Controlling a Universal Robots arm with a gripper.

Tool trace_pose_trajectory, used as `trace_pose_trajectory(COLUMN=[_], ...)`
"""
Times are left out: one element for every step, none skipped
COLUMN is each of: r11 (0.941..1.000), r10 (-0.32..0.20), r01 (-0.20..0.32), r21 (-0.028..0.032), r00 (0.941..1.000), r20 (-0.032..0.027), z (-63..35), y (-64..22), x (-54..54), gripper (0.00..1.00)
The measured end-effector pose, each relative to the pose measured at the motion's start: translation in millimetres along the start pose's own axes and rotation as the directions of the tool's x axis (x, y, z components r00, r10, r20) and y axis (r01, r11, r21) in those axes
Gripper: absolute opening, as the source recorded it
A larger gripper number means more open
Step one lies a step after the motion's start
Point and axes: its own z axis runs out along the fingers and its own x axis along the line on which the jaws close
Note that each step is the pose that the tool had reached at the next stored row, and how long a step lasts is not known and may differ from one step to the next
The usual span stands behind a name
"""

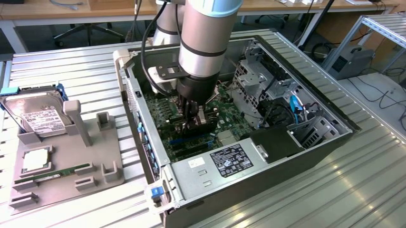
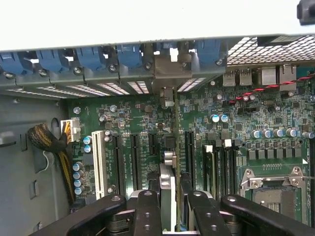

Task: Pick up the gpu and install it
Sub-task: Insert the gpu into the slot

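The gpu [image 2: 167, 179] shows edge-on in the wrist view as a thin slab running between the two black fingers [image 2: 147, 211]. Its silvery end bracket [image 2: 167, 69] stands against the rear slot openings of the open computer case [image 1: 330, 137]. My gripper [image 2: 170, 219] is shut on the card. In the exterior view the gripper [image 1: 195, 118] reaches down into the case and holds the dark gpu [image 1: 204, 129] upright just above the green motherboard [image 1: 161, 111], over the black expansion slots [image 2: 135, 162]. I cannot tell whether the card's lower edge touches a slot.
Blue slot latches [image 2: 78, 56] line the rear wall. A white slot [image 2: 98, 162], a cable bundle [image 2: 49, 140] and the CPU socket [image 2: 273, 191] surround the card. The power supply [image 1: 222, 164] sits at the case rear. A grey fixture [image 1: 95, 156] holds a hard drive [image 1: 38, 118] and RAM stick [image 1: 60, 173].
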Motion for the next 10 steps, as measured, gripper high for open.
trace_pose_trajectory(r11=[1.0,1.0,1.0,1.0,1.0,1.0,1.0,1.0,1.0,1.0], r10=[0.0,0.0,0.0,0.0,0.0,0.0,0.0,0.0,0.0,0.0], r01=[0.0,0.0,0.0,0.0,0.0,0.0,0.0,0.0,0.0,0.0], r21=[0.0001,0.0001,0.0004,0.0005,0.0007,0.0008,0.0007,0.0008,0.0007,0.0007], r00=[1.0,1.0,1.0,1.0,1.0,1.0,1.0,1.0,1.0,1.0], r20=[0.0001,0.0001,0.0002,0.0,0.0001,0.0002,0.0001,0.0,0.0,-0.0001], z=[0.0,0.0,-0.1,-0.5,-0.6,-0.7,-0.8,-0.8,-0.9,-0.9], y=[0.1,0.2,0.4,0.6,0.6,0.6,0.6,0.7,0.6,0.7], x=[0.0,0.0,0.0,0.0,0.0,0.0,0.0,0.0,0.0,0.0], gripper=[0.27,0.27,0.27,0.27,0.27,0.27,0.27,0.27,0.27,0.27])
